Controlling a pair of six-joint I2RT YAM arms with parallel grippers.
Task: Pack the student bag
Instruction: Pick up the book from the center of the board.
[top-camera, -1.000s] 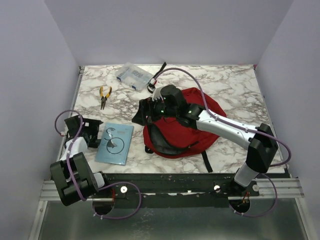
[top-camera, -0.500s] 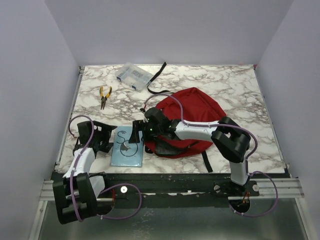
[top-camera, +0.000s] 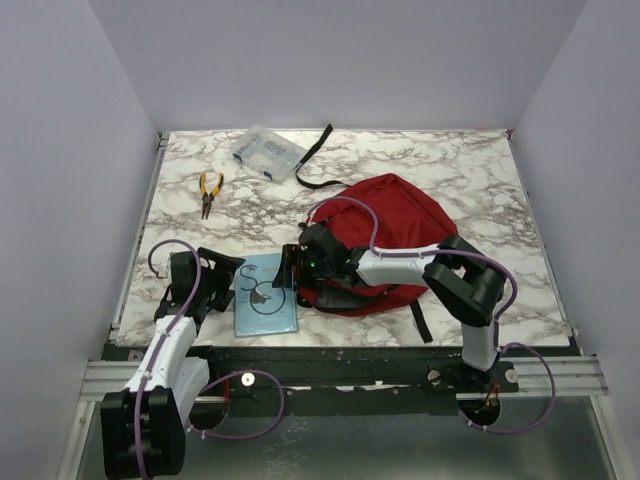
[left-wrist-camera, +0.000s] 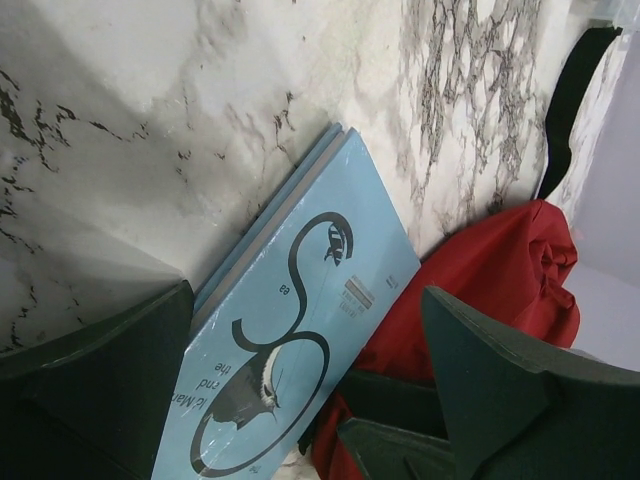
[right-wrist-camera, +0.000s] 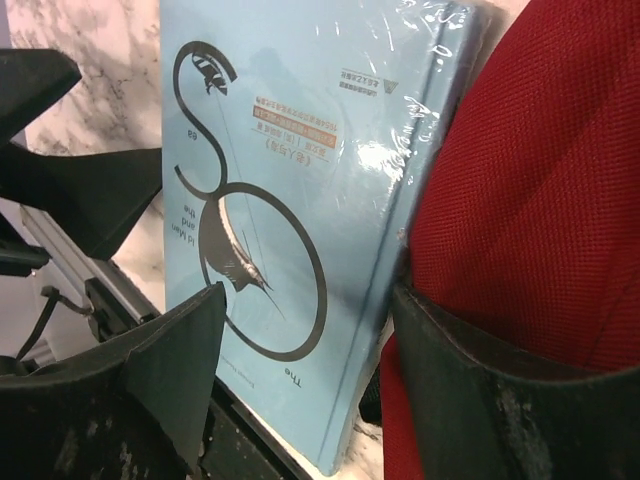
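The right arm (top-camera: 400, 265) is now coming down off the dark red fabric student bag (top-camera: 400, 215), which is lying right of the counter's (top-camera: 470, 170) middle. Its jaws, still apart, are narrowing around the thin pale blue book (top-camera: 262, 300) beside the bag. The left arm's (top-camera: 175, 335) jaws are gaping wide. Loading is probably starting.

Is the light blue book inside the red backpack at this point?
No, the light blue book lies on the marble table beside the dark red backpack, outside it.
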